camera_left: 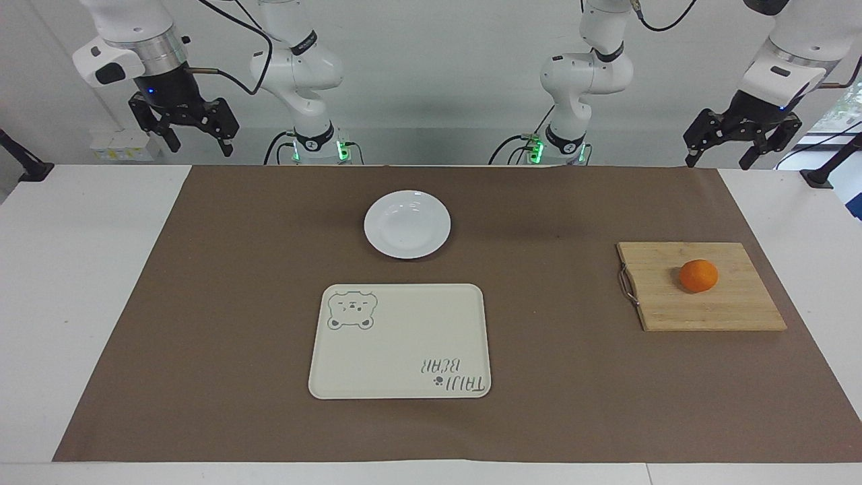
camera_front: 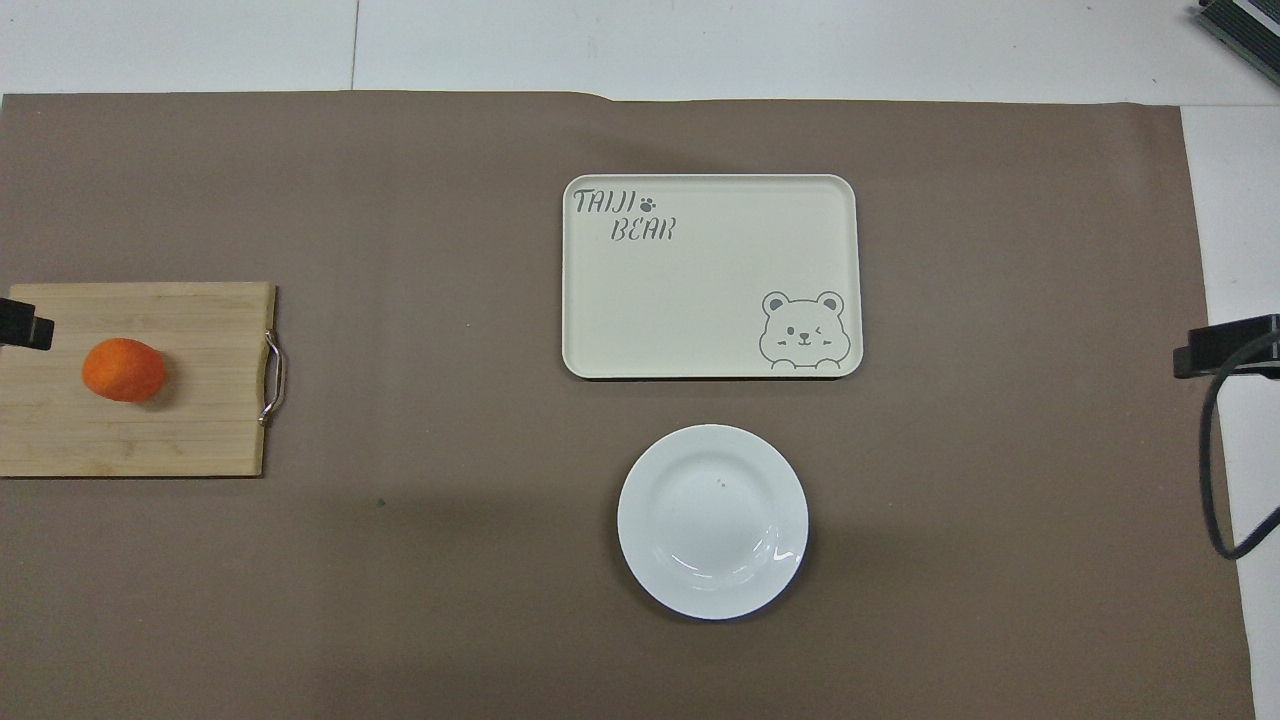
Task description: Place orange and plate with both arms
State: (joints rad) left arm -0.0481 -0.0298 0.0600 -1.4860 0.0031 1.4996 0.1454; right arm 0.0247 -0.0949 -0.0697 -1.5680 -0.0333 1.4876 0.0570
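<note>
Orange (camera_front: 124, 369) first, at the left arm's end of the surface (camera_front: 150, 40): it sits loose on a wooden cutting board (camera_front: 200, 440) with a metal handle (camera_front: 272, 378). It looks light, firm and round, so it could roll; I would pinch it across its widest part. The left tool (camera_left: 742, 145) hangs spread and empty above the surface's edge, near the board.

Mid-surface lies a cream tray (camera_front: 700, 190) printed "TAIJI BEAR" with a paw mark and a winking bear drawing. Plate (camera_front: 712, 521), nearer to the robots than the tray, is glossy white ceramic: stiff, slippery, breakable, lying flat, so the rim is the only hold.

The right tool (camera_left: 187, 131) waits raised at its own end, spread, holding nothing.
</note>
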